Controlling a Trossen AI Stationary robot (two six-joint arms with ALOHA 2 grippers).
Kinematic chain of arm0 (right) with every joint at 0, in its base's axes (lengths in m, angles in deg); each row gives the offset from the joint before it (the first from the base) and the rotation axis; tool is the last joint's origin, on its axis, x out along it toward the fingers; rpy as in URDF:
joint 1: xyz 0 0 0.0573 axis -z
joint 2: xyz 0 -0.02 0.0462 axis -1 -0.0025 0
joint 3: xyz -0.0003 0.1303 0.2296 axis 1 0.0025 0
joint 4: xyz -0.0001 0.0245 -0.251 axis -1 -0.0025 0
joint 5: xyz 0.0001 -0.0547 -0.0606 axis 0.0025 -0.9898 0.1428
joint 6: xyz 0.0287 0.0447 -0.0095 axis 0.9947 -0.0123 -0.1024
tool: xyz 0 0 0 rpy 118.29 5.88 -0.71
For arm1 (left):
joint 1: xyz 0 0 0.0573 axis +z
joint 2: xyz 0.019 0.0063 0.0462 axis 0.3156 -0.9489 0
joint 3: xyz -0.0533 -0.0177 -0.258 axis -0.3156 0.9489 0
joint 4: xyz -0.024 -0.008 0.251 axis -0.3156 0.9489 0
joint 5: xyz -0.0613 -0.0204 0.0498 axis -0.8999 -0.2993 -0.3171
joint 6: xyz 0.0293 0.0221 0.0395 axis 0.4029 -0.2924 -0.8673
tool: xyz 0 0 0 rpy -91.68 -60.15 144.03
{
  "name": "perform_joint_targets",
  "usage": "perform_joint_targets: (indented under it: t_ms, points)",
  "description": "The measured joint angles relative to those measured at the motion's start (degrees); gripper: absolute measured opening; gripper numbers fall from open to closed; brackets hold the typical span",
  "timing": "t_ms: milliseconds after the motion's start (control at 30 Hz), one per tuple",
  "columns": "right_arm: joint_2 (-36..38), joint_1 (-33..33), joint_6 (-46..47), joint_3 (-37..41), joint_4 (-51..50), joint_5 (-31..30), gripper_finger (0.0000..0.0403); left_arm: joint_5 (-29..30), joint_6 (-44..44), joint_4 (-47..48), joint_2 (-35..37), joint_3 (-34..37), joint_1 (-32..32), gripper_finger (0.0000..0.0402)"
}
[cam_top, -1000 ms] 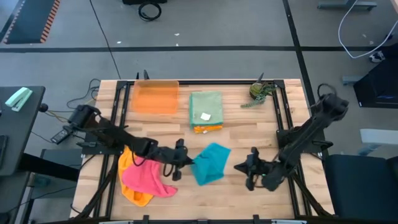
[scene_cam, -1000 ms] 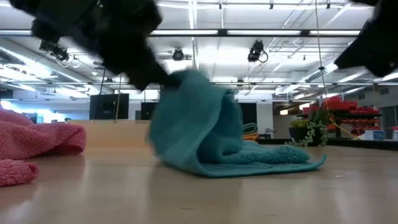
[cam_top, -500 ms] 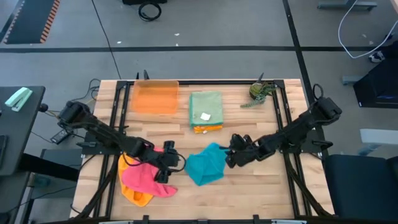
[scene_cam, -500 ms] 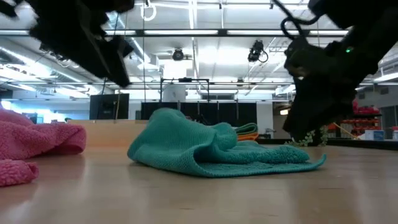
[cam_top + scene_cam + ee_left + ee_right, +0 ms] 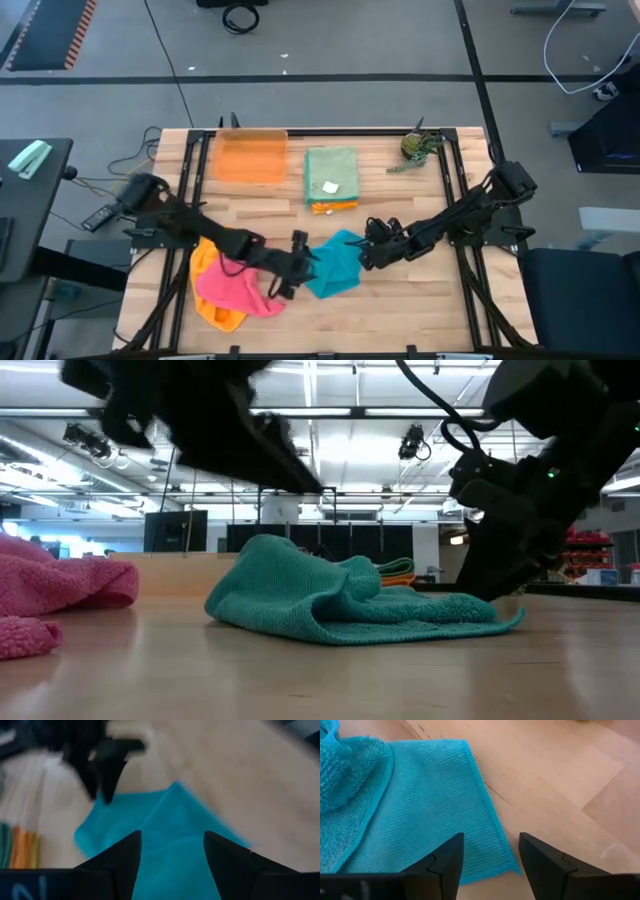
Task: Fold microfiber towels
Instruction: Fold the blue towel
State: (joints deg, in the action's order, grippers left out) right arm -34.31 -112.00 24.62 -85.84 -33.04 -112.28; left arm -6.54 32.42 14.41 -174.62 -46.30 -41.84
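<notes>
A teal-blue microfiber towel (image 5: 337,264) lies crumpled on the table's near middle, one side bunched up (image 5: 290,575) and the other flat. My left gripper (image 5: 300,262) hovers open at its left side, and the cloth (image 5: 170,820) shows between and beyond the fingers. My right gripper (image 5: 368,250) stands open at its right side, low over the towel's flat corner (image 5: 510,867). A pink towel (image 5: 235,285) lies heaped on an orange one (image 5: 215,312) at the near left.
A folded stack with a sage green towel on top (image 5: 331,175) lies at the far middle. To its left stands a translucent orange tray (image 5: 250,156), and a small plant (image 5: 415,148) stands at the far right. Bare wood lies near the front edge.
My left gripper has let go of the teal towel, drawn back toward the pink one, then come back to the teal one. The raised part of the towel has fallen into a low heap. My right gripper has moved from the near right up to the towel's right side.
</notes>
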Motion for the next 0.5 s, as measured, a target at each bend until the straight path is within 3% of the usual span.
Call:
perform_joint_targets:
  t_ms: [167,500]
  points:
    - [0.6,-0.6,0.1,0.2,0.9,0.3,0.0198,-0.8,0.2,4.3,-4.2,-3.9,4.4,0.0222]
    - [0.4,-0.8,-1.0,0.2,0.9,-0.2,0.0198,-4.5,6.6,26.8,-4.4,-10.9,7.7,0.0221]
